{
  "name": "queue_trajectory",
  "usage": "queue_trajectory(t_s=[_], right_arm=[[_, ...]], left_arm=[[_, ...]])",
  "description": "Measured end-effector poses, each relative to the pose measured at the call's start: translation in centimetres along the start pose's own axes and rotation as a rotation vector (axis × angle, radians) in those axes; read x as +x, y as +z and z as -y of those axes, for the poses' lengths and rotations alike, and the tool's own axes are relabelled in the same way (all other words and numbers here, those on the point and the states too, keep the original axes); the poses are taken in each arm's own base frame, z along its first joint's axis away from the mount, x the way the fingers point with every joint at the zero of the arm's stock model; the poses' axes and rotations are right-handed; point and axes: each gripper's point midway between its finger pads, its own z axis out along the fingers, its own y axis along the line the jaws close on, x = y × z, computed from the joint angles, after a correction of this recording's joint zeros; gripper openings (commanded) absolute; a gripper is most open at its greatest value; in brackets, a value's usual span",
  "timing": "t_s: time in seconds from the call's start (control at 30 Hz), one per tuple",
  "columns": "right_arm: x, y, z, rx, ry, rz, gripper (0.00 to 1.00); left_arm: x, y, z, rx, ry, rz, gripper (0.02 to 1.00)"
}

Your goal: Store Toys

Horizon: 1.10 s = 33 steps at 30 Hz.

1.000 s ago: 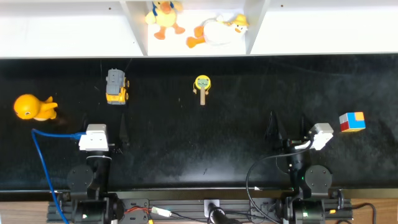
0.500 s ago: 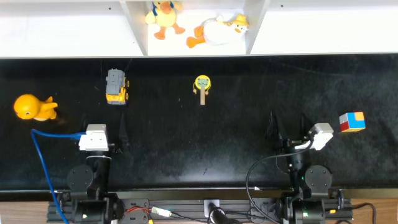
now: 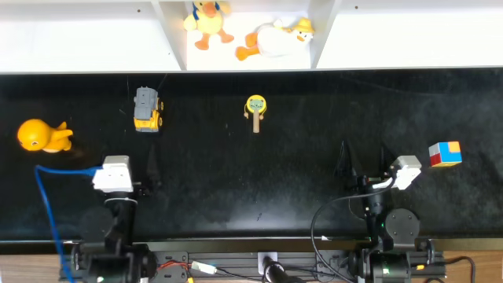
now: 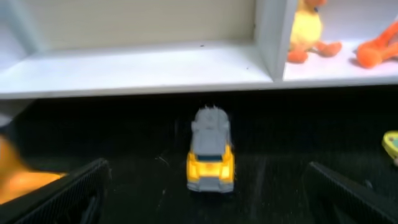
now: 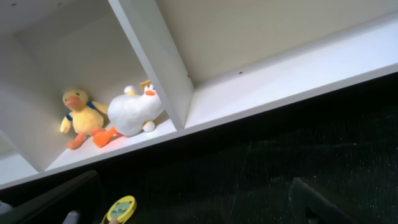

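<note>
Left wrist view: toy truck (image 4: 211, 151) sits ahead of the spread, empty left fingers (image 4: 68, 191); right fingers (image 5: 55, 196) likewise spread.

Quick update from my end: the only thing that moved in the last second is the left arm (image 3: 112, 174). For the first half second nothing happened, then its wrist slid a bit toward the left edge of the desk (image 3: 259, 189), and the joint down by the near edge turned, so it looks wider from above. The left gripper (image 3: 132, 163) went along with it. The blue cable (image 3: 56, 168) got dragged too, and its loop now bulges further left.
</note>
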Motion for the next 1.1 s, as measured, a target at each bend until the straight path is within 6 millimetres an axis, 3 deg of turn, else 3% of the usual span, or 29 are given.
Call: queue_trajectory(t_s=[0.2, 0.33, 0.63, 0.83, 1.1], right_arm=[[0.0, 0.0, 0.0, 0.001, 0.000, -0.001, 0.996], [0.0, 0.0, 0.0, 0.000, 0.000, 0.000, 0.996], [0.0, 0.0, 0.0, 0.000, 0.000, -0.001, 0.996], [0.0, 0.0, 0.0, 0.000, 0.000, 0.000, 0.998], [0.0, 0.0, 0.0, 0.001, 0.000, 0.000, 0.996]], left_arm=[[-8.1, -1.8, -2.0, -0.085, -0.019, -0.084, 0.993], [-10.4, -0.5, -2.8, -0.118, -0.025, -0.243, 0.996], [-9.3, 5.8, -9.2, -0.269, -0.065, -0.483, 0.993], [-8.2, 6.9, -14.4, -0.395, -0.119, -0.489, 0.998], [-6.8, 7.7, -16.7, -0.457, -0.131, -0.521, 0.998]])
